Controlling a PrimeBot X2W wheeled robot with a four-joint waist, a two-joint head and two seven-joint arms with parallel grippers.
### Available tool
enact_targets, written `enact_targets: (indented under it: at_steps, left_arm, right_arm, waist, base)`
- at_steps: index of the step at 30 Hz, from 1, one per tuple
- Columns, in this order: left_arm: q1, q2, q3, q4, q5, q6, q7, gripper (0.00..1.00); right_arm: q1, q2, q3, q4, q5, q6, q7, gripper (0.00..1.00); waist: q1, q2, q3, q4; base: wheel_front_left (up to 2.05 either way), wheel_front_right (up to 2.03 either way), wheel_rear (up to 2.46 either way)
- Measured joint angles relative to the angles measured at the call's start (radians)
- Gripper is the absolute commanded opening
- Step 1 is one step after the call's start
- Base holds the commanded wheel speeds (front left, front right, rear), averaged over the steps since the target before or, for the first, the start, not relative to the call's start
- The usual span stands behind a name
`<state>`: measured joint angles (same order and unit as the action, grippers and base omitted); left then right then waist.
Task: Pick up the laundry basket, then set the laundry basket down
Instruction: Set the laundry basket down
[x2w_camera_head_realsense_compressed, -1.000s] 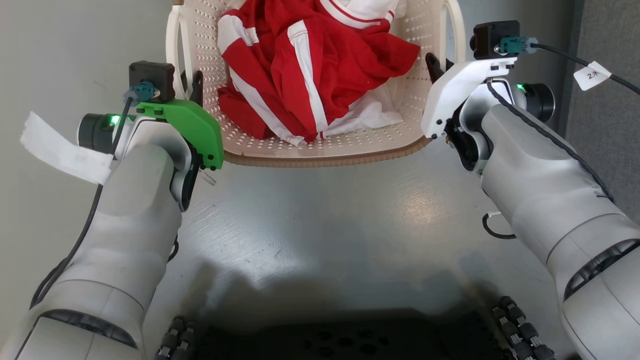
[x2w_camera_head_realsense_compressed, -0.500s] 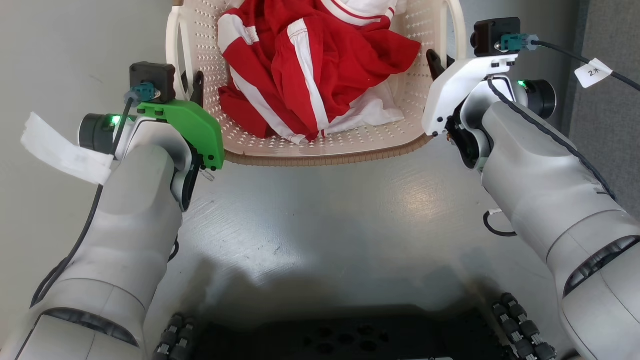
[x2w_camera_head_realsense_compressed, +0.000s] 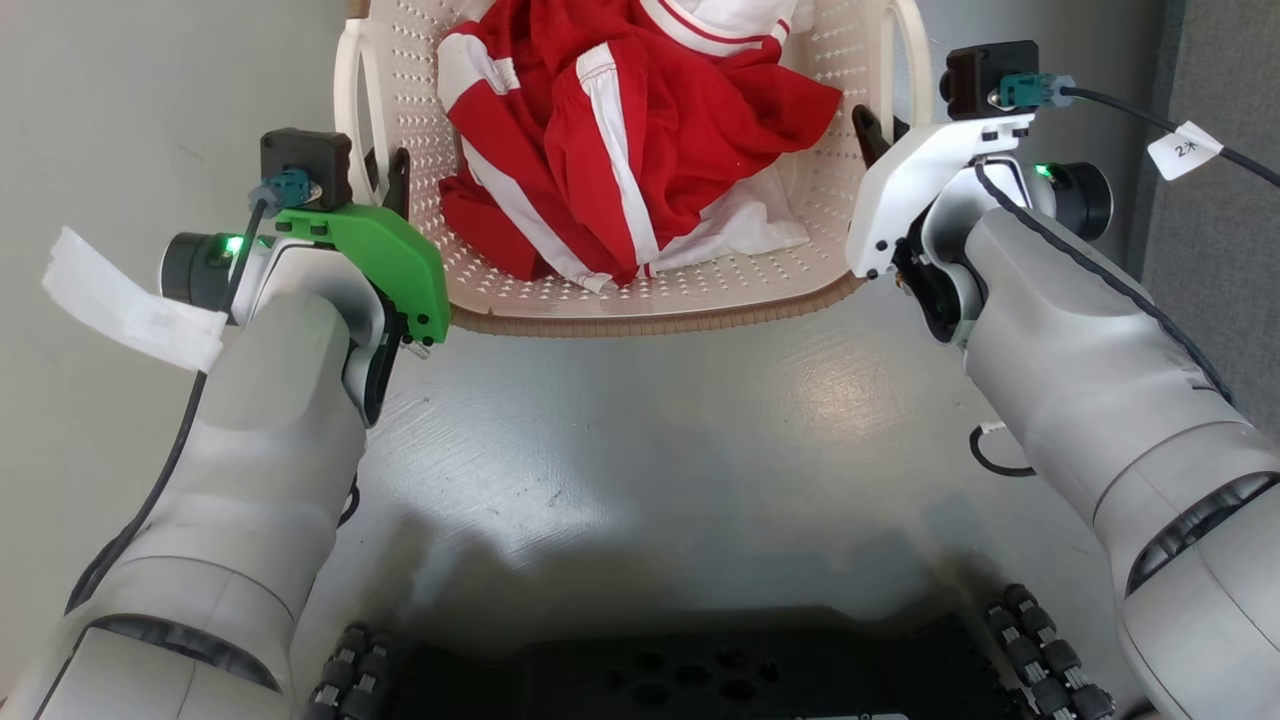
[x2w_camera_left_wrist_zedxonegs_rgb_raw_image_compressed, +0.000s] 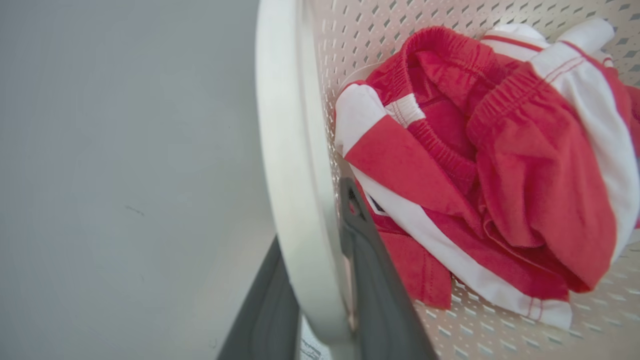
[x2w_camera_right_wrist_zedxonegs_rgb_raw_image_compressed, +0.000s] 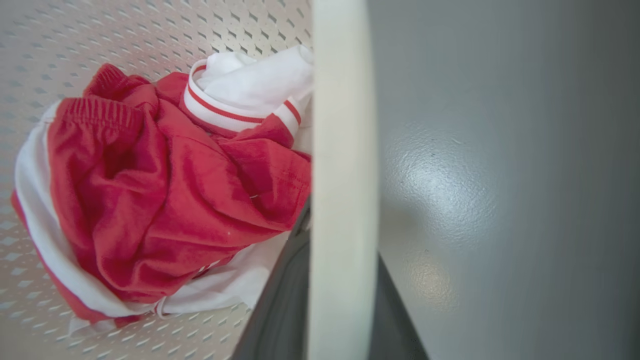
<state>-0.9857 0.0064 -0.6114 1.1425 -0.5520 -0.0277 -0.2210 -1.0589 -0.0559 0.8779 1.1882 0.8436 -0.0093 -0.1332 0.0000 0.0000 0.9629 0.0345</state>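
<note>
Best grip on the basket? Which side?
Take the left handle and right handle, one per side, from the near end of the basket. Each is a thin bar standing off the wall, slim enough for fingers to straddle; the body is too wide.

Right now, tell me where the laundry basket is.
Head view, top centre: the laundry basket, holding red-and-white clothes, is between the left gripper and right gripper, which straddle its handles.

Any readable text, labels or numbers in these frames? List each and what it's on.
"2", then a mark too unclear to read: white tag on the right arm's cable.
White paper tag on the left arm's cable: no legible print.
Printed sticker at the bottom of the left wrist view, by the handle of the laundry basket: too small to read.
</note>
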Motion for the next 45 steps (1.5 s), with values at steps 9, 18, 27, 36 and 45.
enact_targets:
  at_steps: [9, 18, 27, 36, 45]
  left_arm:
    - [-0.003, 0.01, -0.002, 0.022, -0.008, -0.007, 0.0, 0.68]
    - [-0.003, 0.01, -0.002, 0.041, -0.008, -0.007, 0.0, 1.0]
    - [-0.003, 0.01, -0.003, 0.053, -0.008, -0.007, -0.002, 1.0]
    - [0.003, 0.01, 0.008, 0.072, -0.018, -0.007, -0.019, 1.0]
    - [0.035, 0.01, 0.028, 0.064, -0.04, -0.014, -0.025, 1.0]
  right_arm:
    - [0.0, -0.007, 0.007, 0.0, 0.0, 0.011, -0.007, 1.0]
    - [0.0, -0.007, 0.01, 0.001, 0.0, 0.011, -0.016, 1.0]
    - [0.001, -0.007, 0.012, 0.006, 0.004, 0.012, -0.035, 1.0]
    - [0.021, -0.007, 0.011, 0.019, 0.012, 0.019, -0.064, 1.0]
    - [0.049, -0.007, 0.01, 0.023, 0.019, 0.04, -0.091, 1.0]
  waist:
    - [0.0, 0.0, -0.004, 0.0]
    - [0.0, 0.0, -0.016, -0.002]
    - [0.0, 0.0, -0.062, -0.006]
    - [0.0, 0.0, -0.148, -0.01]
    - [0.0, 0.0, -0.253, -0.011]
  base:
    - [0.0, 0.0, 0.0]
    - [0.0, 0.0, 0.0]
    - [0.0, 0.0, 0.0]
    - [0.0, 0.0, 0.0]
    - [0.0, 0.0, 0.0]
